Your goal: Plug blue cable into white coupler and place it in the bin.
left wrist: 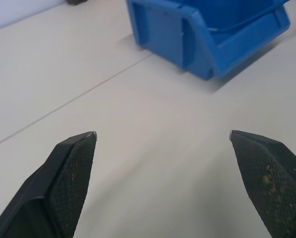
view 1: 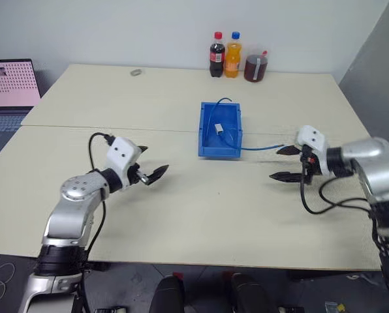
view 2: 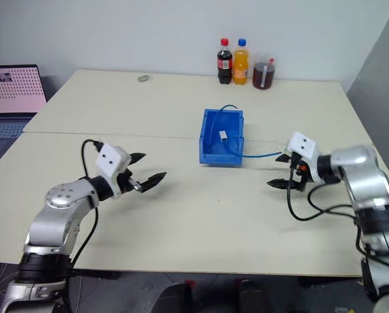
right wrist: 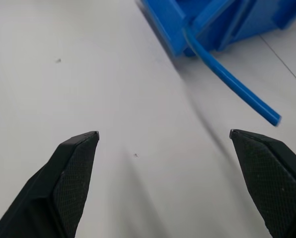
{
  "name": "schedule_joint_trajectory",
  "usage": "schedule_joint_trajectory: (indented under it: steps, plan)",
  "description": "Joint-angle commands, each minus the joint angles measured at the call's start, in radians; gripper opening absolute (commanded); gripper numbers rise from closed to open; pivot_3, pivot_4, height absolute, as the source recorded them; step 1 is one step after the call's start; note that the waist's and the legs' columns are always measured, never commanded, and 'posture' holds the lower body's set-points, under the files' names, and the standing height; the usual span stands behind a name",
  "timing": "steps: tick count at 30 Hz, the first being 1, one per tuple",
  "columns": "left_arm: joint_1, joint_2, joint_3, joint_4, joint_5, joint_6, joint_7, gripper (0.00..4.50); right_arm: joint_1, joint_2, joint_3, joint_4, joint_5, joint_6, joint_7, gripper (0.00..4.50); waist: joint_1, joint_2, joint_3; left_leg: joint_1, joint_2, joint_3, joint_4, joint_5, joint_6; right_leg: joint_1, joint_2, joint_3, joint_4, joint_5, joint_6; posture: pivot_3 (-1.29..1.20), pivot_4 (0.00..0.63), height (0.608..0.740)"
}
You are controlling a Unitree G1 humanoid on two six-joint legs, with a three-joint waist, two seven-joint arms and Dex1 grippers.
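The white coupler (view 1: 218, 128) is seen inside the bin (view 1: 206, 145), the blue cable (view 1: 263, 147) trailing toward 3 o'clock, its far end in plain view just short of the right gripper (view 1: 286, 163); both the right and left gripper (view 1: 149, 171) are held spread and empty.

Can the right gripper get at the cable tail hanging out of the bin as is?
Probably yes. The right gripper is open, the cable tail trails from the bin toward it, and only bare table lies between.

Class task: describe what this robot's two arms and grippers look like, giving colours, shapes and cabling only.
Both arms are rounded silver-grey shells with black joints. Each wrist carries a small white boxy block with dark dots, and a black cable loops beside each arm. The left gripper and right gripper each have two black pointed fingers with finely textured inner pads.
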Motion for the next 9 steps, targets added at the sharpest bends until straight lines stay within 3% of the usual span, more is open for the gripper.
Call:
schedule_joint_trajectory:
  steps: [1,9]
  plan:
    - [-0.009,0.006,0.045,-0.063,-0.053,0.028,0.004,4.5,0.051,0.022,-0.148,-0.232,0.135,0.167,-0.103,4.49,-0.001,0.0,0.0,0.0,0.0,0.0,0.0,0.0,0.0,0.0,0.0,0.0,0.0,0.0,0.001,0.0,0.15,0.74]
    - [-0.008,0.018,0.041,-0.095,-0.107,0.083,-0.018,4.5,0.078,0.043,-0.161,-0.291,0.184,0.254,-0.268,4.49,-0.001,0.0,0.0,0.002,0.0,0.0,0.002,0.0,0.0,0.001,0.001,0.001,0.0,-0.001,0.008,0.0,0.15,0.74]
